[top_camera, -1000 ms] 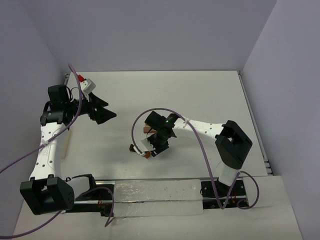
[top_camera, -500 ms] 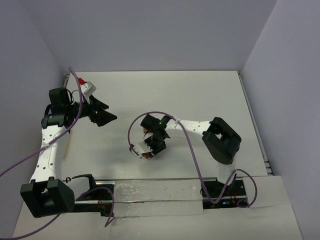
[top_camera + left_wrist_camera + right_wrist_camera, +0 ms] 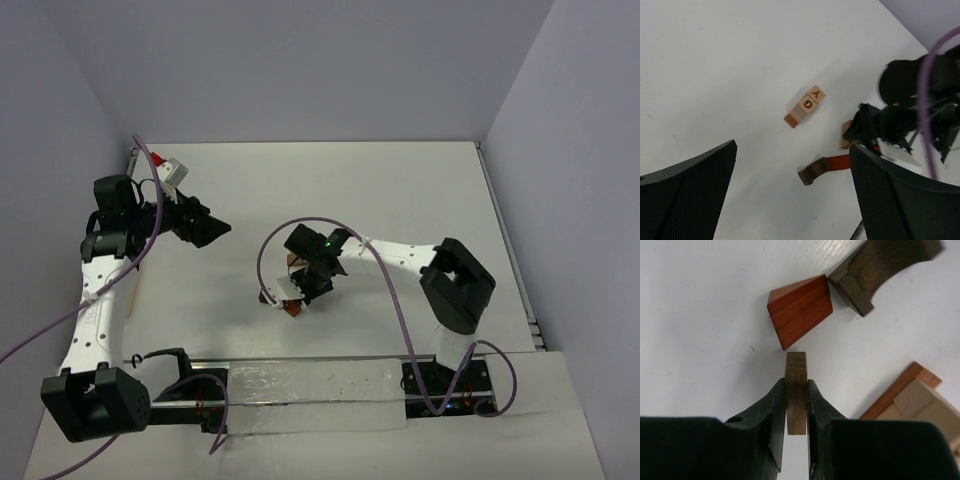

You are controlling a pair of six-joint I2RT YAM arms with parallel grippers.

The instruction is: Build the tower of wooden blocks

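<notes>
My right gripper (image 3: 796, 382) is shut on a thin brown wooden block (image 3: 796, 371), held on edge just above the table. Right in front of it lies a reddish-brown wedge (image 3: 801, 310), touching a dark brown arched block (image 3: 880, 270). A tan and reddish block pair (image 3: 915, 400) lies to the right. In the top view the right gripper (image 3: 306, 288) hangs over this cluster (image 3: 292, 309). My left gripper (image 3: 790, 200) is open and empty, high above the table. It looks down on two tan lettered blocks (image 3: 805, 106) and the arched block (image 3: 812, 172).
A pale wooden strip (image 3: 132, 290) lies along the left side under the left arm. A clear plastic sheet (image 3: 320, 392) covers the near edge between the arm bases. Purple cables loop from both arms.
The right gripper has shifted a little left, then back, over the block cluster, still holding the thin block. The right elbow swung. The left gripper has risen slightly.
</notes>
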